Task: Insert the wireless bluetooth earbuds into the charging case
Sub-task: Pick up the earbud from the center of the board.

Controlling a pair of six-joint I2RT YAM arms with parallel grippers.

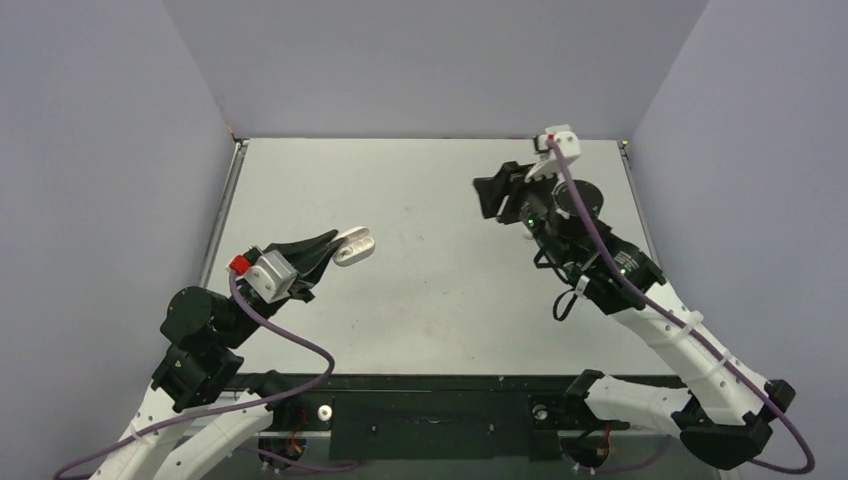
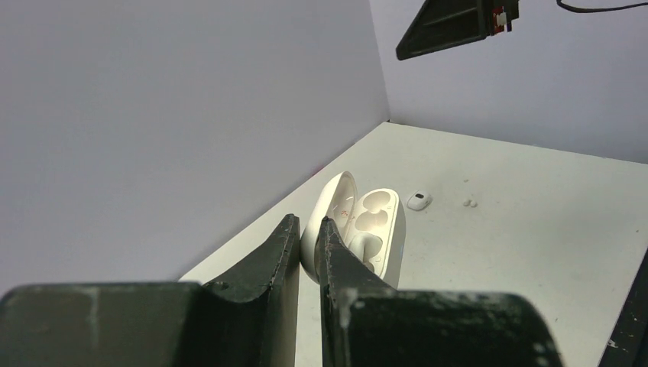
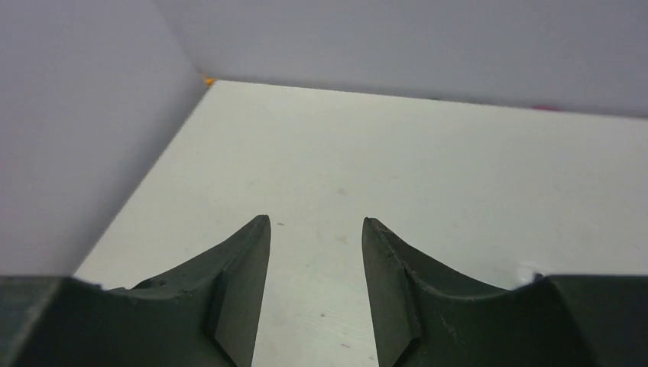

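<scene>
Where left end effector [image 2: 308, 226] pinches, charging case [image 2: 379, 228]

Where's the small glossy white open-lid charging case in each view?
Top external: glossy white charging case left of centre, at the black left tool tips.
Left wrist: case mid-frame, lid open, just beyond that tool.
Right wrist: not in it.
Shared landmark: the left tool.
</scene>
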